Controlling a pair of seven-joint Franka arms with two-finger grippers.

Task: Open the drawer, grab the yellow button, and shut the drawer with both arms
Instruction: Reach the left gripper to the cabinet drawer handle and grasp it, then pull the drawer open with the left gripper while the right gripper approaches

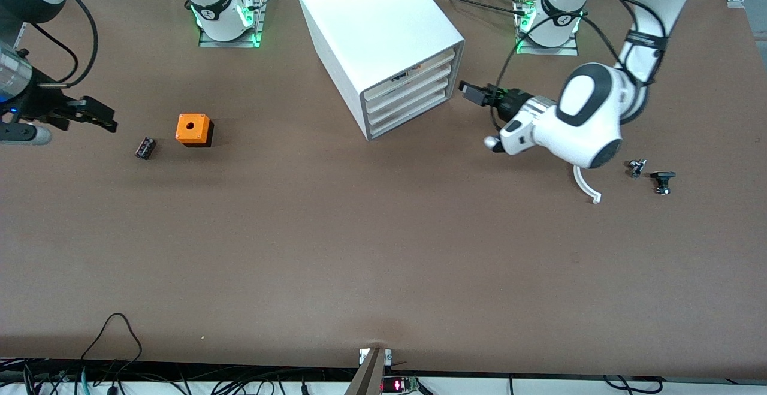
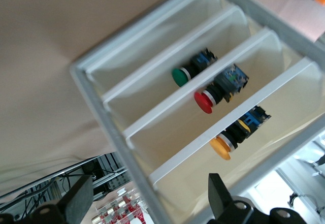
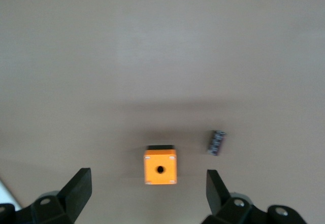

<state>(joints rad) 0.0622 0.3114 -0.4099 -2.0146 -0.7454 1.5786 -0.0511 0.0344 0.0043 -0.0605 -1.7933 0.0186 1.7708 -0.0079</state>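
The left arm's black two-finger gripper, fingers spread, faces the large white box-shaped cabinet; it should hook the topmost cream-white tray drawer squarely and pull straight. That drawer seems shut, with the orange-capped button probably inside. The right arm's black gripper waits open above the table near the orange cube box.

An orange cube box is sitting beside a small black part toward the right arm's end; two black parts are lying toward the left arm's end

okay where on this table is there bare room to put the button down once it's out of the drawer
The widest bare patch is the table nearer the front camera than the cabinet. There is also room between the cabinet and the orange box. It is crowded toward the left arm's end, where the left gripper, open, faces the drawers beside small black parts. The right gripper waits open.
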